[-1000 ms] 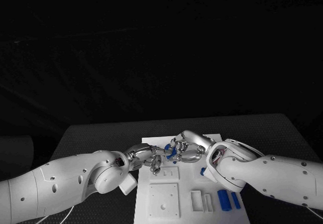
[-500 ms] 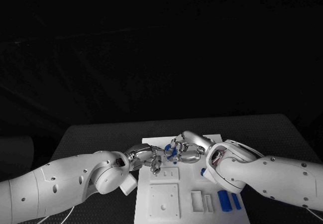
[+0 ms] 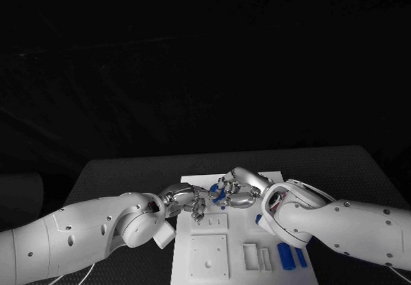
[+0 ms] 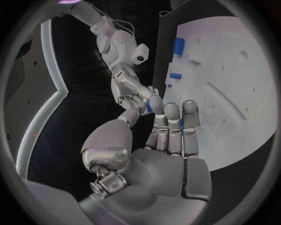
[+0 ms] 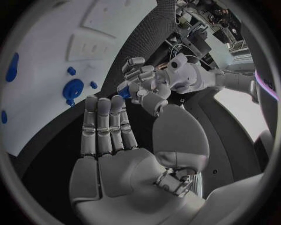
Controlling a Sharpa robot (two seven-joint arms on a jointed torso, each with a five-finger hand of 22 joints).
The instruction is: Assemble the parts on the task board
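My two hands meet fingertip to fingertip above the far end of the white task board [image 3: 248, 277]. Between them is a small blue part [image 3: 217, 191], held off the board. The right hand pinches it between thumb and fingertips, and the left hand has its thumb and fingertips open around it. In the left wrist view the blue part [image 4: 155, 104] sits just past my left fingers [image 4: 173, 123], with the right hand [image 4: 131, 95] curled onto it. The right wrist view has the part [image 5: 124, 91] at the left hand [image 5: 142, 79], beyond my right fingers [image 5: 107, 123].
Two blue cylinders [image 3: 285, 254] lie at the board's near right beside white blocks [image 3: 251, 254]. A round blue part [image 5: 73, 87] and small blue pegs [image 5: 70, 71] stand in the board's far end. A white camera housing sits by the left wrist.
The fingers of both hands have not shifted around the blue part. Both arms stay where they were.
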